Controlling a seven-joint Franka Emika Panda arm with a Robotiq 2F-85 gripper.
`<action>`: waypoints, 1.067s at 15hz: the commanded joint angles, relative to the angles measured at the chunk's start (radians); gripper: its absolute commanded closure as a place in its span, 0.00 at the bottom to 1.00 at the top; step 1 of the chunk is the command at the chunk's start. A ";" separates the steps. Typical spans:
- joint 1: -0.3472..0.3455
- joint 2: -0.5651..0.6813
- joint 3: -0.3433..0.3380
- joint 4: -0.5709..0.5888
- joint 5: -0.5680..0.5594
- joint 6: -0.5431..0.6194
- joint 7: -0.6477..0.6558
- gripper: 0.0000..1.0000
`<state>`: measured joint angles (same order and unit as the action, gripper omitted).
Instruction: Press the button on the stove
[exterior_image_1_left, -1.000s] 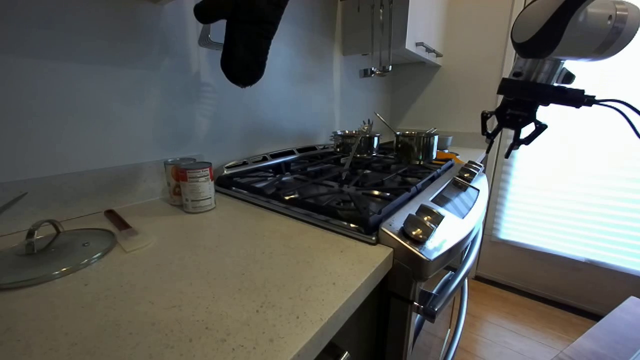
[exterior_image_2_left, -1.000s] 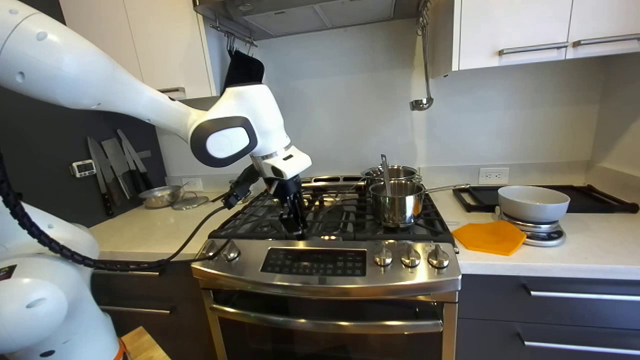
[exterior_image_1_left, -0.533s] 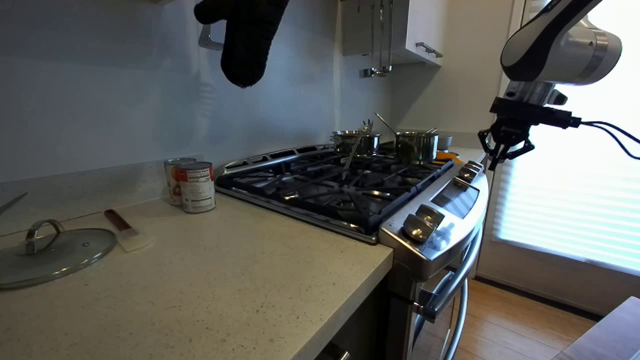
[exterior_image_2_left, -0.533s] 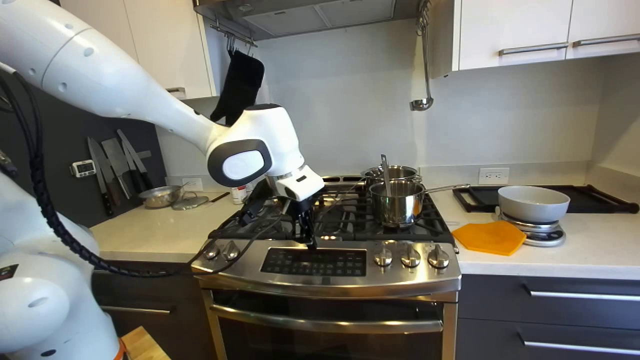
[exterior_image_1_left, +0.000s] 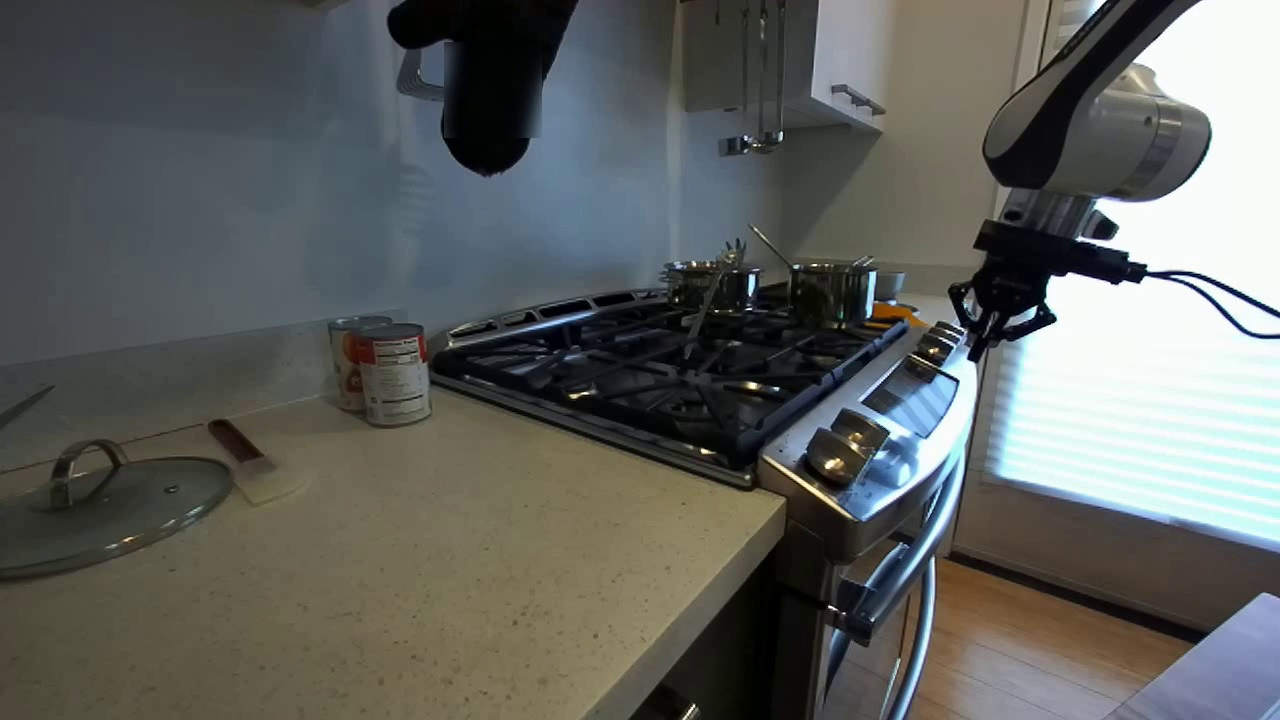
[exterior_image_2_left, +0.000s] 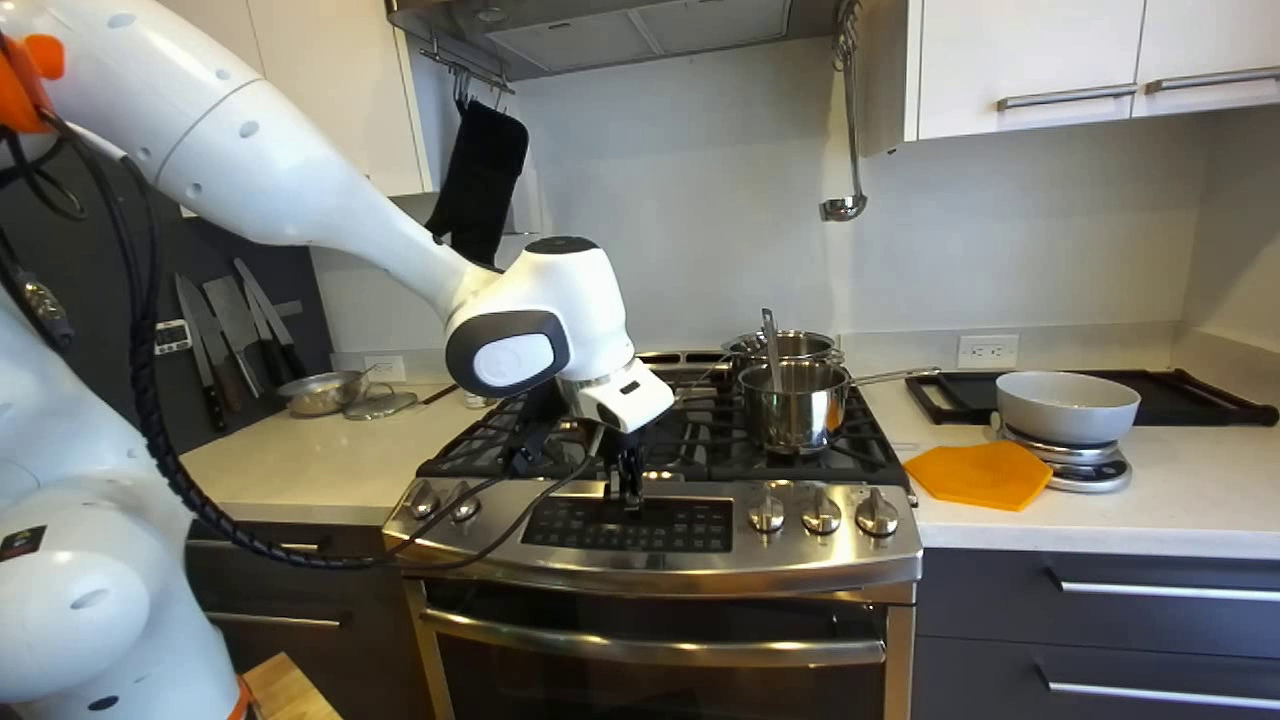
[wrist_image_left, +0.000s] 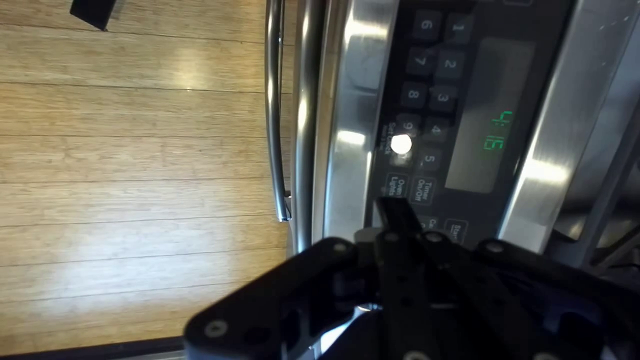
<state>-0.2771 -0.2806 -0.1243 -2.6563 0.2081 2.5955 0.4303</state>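
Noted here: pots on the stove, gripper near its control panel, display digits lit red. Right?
One slip: the display digits are green, not red, as the wrist view shows. The pots on the stove and the gripper near its control panel are right.

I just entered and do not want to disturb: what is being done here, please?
A white robot arm extends to a wide stainless-steel gas stove. Its black jaws are closed, with nothing visible between them; in the wrist view their tips appear beside the black button marked "Oven Lights" on the dark rectangular control panel. It is probably here to press a button, but I cannot tell whether the tips touch the panel. Two round shiny metal pots stand on the black metal grates.
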 joint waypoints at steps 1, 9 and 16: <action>0.006 -0.002 -0.006 0.001 -0.004 -0.002 0.002 0.99; -0.003 0.034 -0.007 -0.002 -0.010 0.061 0.010 1.00; 0.026 0.097 -0.044 0.007 0.063 0.088 -0.042 1.00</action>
<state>-0.2757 -0.2169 -0.1415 -2.6556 0.2206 2.6664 0.4274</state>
